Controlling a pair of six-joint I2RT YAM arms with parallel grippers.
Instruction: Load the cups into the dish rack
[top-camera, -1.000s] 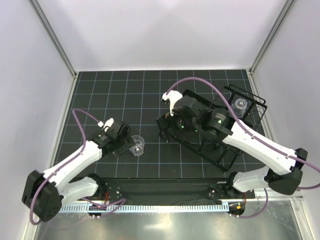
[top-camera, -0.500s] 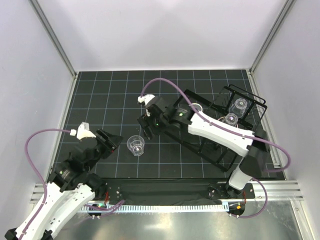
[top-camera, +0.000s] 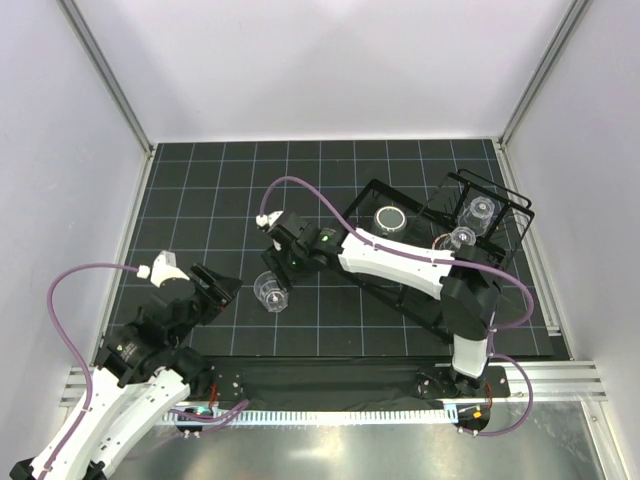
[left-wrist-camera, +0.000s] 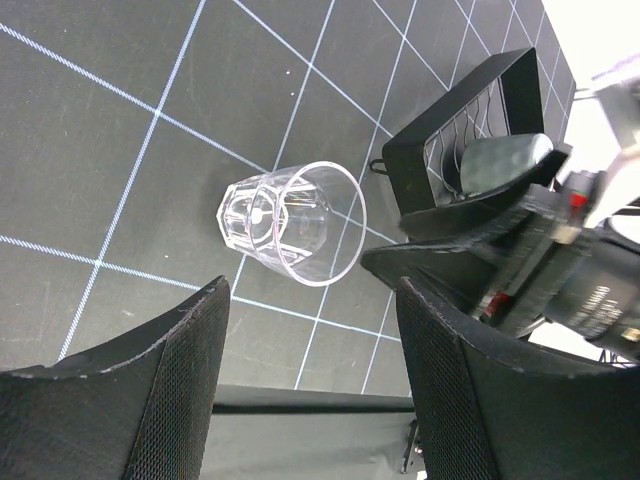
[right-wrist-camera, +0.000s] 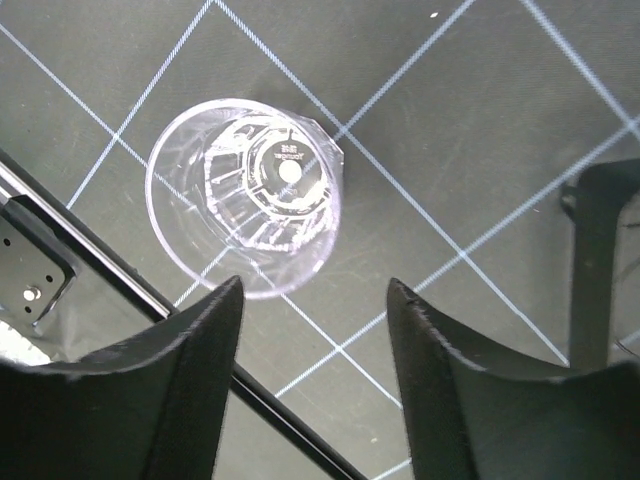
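A clear tumbler (top-camera: 271, 291) stands upright on the black grid mat, left of the dish rack (top-camera: 500, 262). My right gripper (top-camera: 282, 266) is open and empty just behind it. In the right wrist view the tumbler (right-wrist-camera: 245, 195) is ahead of the gripper (right-wrist-camera: 315, 340), nearer the left finger, outside the jaws. My left gripper (top-camera: 218, 289) is open and empty to the tumbler's left. In the left wrist view the tumbler (left-wrist-camera: 296, 224) lies beyond the gripper (left-wrist-camera: 310, 330). Two clear cups (top-camera: 482, 211) (top-camera: 462, 237) (top-camera: 390, 218) and a grey one sit in the rack. I cannot make out the handled mug.
The right arm (top-camera: 400, 258) stretches across the rack's left half. The rack's end (left-wrist-camera: 470, 140) shows behind the right gripper in the left wrist view. The mat's front edge and a metal rail (top-camera: 330, 412) run along the near side. White walls close in the workspace.
The right arm has reached left from the rack to just behind the tumbler. The left arm pulled back from the tumbler and has hardly moved in the last half second.
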